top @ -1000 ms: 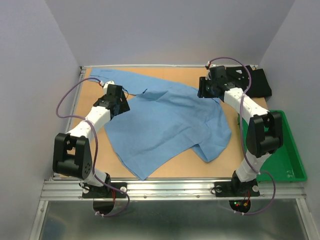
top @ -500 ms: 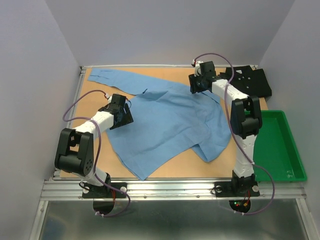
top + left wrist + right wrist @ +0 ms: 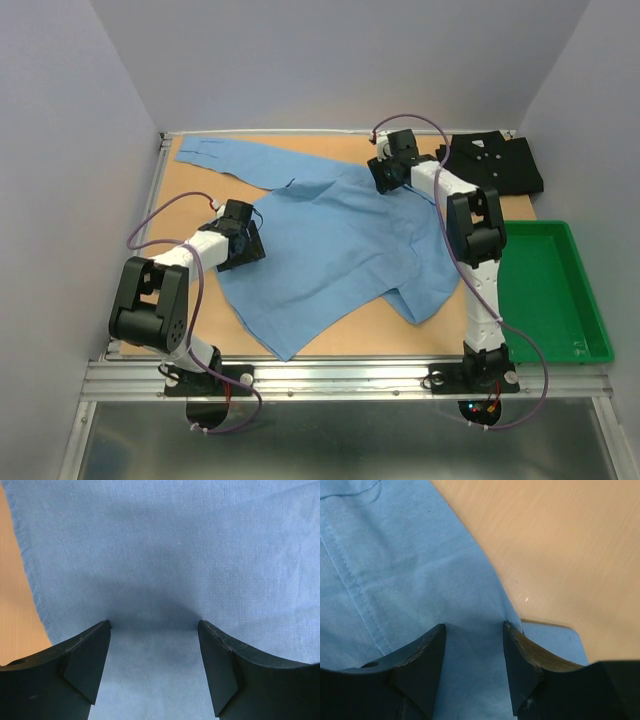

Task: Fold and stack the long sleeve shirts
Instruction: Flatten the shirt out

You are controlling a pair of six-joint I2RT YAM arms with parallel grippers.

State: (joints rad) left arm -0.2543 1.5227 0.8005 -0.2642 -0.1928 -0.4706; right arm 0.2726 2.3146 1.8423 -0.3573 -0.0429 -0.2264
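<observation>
Near right: green tray [image 3: 548,292] sits off the counter [image 3: 340,335] edge, nothing in it that I can see.

Light blue shirt [image 3: 340,240] lies spread over mid-counter, creased. Its hem corner points at the near edge, one sleeve is doubled under at near right, and the other runs out to the far-left corner.

Left claw [image 3: 244,247] is over the shirt's left edge. Jaws are wide apart, fingers [image 3: 87,660] down at the cloth, flat fabric between them, nothing clamped. Wrist view shows the side hem and bare counter just to the left.

Right claw [image 3: 384,177] is farther back at the shirt's far edge. Jaws are roughly half open, tips on the cloth next to a stitched seam, with the fabric edge at the right finger. No pinch visible.

Black shirt [image 3: 500,165] is bunched in the far-right corner, apart from the blue one.
</observation>
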